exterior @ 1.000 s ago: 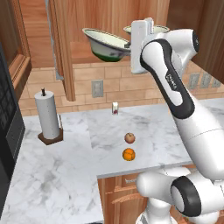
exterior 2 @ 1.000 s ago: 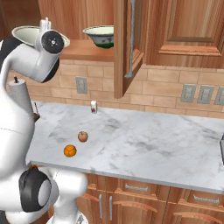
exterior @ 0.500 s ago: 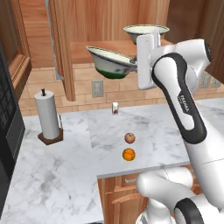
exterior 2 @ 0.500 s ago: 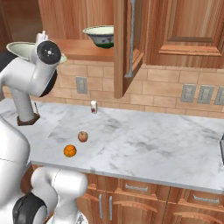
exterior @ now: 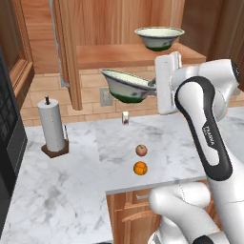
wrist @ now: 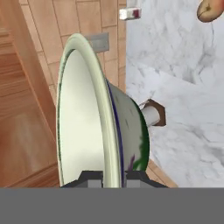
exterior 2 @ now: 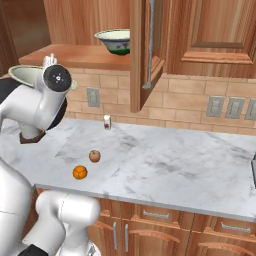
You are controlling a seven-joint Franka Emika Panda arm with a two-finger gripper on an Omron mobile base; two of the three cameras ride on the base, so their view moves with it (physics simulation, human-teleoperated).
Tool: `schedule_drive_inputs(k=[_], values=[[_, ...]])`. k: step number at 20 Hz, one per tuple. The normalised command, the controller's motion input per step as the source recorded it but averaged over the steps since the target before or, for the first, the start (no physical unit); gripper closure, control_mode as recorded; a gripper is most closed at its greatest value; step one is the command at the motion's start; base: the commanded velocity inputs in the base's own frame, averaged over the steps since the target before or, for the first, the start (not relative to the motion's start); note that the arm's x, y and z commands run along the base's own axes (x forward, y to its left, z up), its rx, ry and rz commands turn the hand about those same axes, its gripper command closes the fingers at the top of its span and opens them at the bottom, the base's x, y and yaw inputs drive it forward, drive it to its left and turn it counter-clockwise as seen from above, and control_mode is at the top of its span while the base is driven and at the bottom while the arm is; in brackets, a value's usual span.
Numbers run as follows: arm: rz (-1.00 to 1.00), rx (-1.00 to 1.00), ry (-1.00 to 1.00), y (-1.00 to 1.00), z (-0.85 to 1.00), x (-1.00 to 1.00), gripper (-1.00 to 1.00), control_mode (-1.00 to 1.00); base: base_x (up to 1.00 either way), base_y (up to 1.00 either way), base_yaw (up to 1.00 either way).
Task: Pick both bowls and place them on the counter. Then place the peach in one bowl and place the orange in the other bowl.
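Left base view: the gripper (exterior: 153, 87), at the centre of the frame, has its jaws clenched on the rim of one bowl (exterior: 125, 85), carried in the air in front of the brick wall and above the bench (exterior: 57, 190). The second bowl (exterior: 159, 37) sits on the wooden shelf (exterior: 109, 53) at the upper right. Below, at mid-frame, the peach (exterior: 141, 150) and the orange (exterior: 140, 168) lie near each other on the marble, apart from both bowls. A paper towel roll (exterior: 52, 125) stands at the left, and a small shaker (exterior: 125, 117) stands by the wall.

Right base view: the carried bowl (exterior 2: 27, 74) is at the left edge, mostly behind the arm, so the grip itself is hidden here. This side shows better how much bare marble lies to the right of the fruits, and the open cupboard door (exterior 2: 142, 50) hanging beside the shelf bowl (exterior 2: 115, 40).

Hand view: the bowl (wrist: 94, 118) stands on edge across the frame, its rim pinched between the fingertips (wrist: 92, 179) at the bottom. The peach (wrist: 210, 10) peeks in at the upper right.

I judge this to be the first bowl's carry to the bench. Next it needs lowering onto clear marble, away from the fruits, and levelling before release.
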Motion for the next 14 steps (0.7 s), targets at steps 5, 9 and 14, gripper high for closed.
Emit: schedule_drive_inputs(k=[5,9,14], values=[[0.00,-0.02,0.00,-0.46,-0.46,-0.34,1.00,-1.00,0.00,0.00,0.00],[-0.13,-0.12,0.00,-0.37,-0.46,-0.21,1.00,-1.00,0.00,0.00,0.00],[-0.20,-0.13,0.00,-0.41,-0.39,-0.08,1.00,-1.00,0.00,0.00,0.00]])
